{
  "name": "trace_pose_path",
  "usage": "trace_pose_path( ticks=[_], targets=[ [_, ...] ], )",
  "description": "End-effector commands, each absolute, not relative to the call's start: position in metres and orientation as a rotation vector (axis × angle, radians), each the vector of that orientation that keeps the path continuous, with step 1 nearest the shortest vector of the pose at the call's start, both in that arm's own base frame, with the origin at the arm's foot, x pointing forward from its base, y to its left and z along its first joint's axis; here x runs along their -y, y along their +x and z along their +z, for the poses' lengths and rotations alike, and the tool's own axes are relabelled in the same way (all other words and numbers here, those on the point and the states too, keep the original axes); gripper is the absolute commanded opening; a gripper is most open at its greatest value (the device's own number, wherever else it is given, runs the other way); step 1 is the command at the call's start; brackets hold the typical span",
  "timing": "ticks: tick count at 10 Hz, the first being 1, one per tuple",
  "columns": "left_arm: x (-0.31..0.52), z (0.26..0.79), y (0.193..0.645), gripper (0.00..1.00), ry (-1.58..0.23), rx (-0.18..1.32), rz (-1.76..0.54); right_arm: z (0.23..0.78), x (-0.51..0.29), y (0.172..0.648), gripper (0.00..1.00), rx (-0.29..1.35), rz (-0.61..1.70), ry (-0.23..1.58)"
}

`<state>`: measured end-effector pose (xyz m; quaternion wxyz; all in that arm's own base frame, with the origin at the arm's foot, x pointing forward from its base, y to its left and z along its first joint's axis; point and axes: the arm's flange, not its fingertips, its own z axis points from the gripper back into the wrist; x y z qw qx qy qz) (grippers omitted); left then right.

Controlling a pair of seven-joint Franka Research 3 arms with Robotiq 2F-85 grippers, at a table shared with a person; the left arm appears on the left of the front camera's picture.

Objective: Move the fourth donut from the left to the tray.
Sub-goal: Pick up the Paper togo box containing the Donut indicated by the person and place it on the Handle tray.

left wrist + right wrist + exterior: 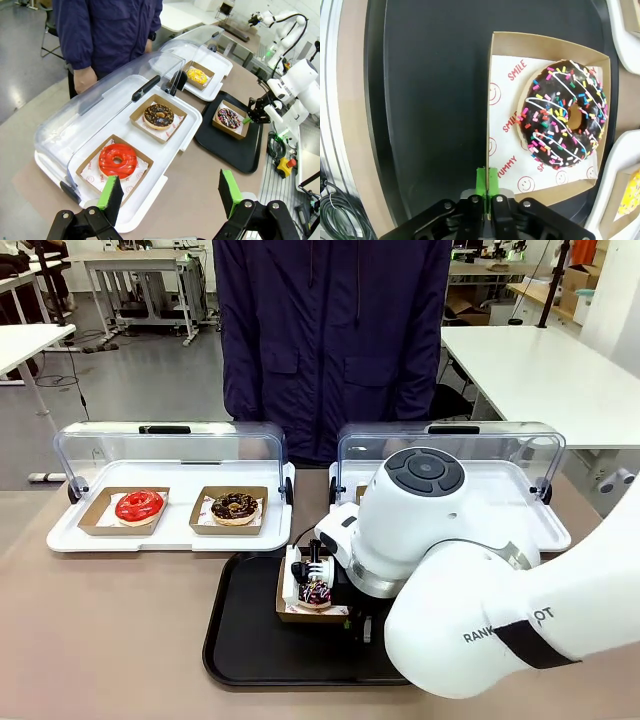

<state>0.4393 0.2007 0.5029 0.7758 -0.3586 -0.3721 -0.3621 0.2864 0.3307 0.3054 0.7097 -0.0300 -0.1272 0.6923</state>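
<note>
Green pads of your right gripper (487, 187) pinch the cardboard holder's (492, 100) wall; the fourth donut (563, 114) sits inside it on the black tray (430, 100). Your left gripper (170, 192) hangs spread above the table (200, 185).

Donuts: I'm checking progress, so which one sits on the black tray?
The sprinkled chocolate donut in its cardboard holder, on the black tray. The red, crumb-topped and yellow donuts sit in the white lidded trays.
</note>
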Motion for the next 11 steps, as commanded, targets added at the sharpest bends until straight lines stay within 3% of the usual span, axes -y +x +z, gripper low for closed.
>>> trace_pose_path(
  ticks=[1, 6, 7, 8, 9, 10, 11],
  targets=[
    [-0.200, 0.503, 0.439, 1.00, -0.785, 0.814, -0.787, 0.292, -0.289, 0.246, 0.02, 0.301, 1.537, -0.061],
    [-0.200, 0.503, 0.439, 1.00, -0.785, 0.814, -0.787, 0.290, -0.289, 0.252, 0.02, 0.259, 1.570, -0.037],
    [-0.200, 0.503, 0.439, 1.00, -0.785, 0.814, -0.787, 0.292, -0.288, 0.253, 0.61, 0.266, 1.571, -0.041],
    [-0.200, 0.503, 0.439, 1.00, -0.785, 0.814, -0.787, 0.294, -0.287, 0.252, 0.61, 0.267, 1.565, -0.039],
    [-0.200, 0.503, 0.439, 1.00, -0.785, 0.814, -0.787, 0.300, -0.286, 0.251, 1.00, 0.274, 1.561, -0.035],
    [-0.200, 0.503, 0.439, 1.00, -0.785, 0.814, -0.787, 0.310, -0.285, 0.252, 0.65, 0.279, 1.549, -0.043],
    [-0.200, 0.503, 0.439, 1.00, -0.785, 0.814, -0.787, 0.321, -0.283, 0.251, 1.00, 0.291, 1.539, -0.047]
  ],
)
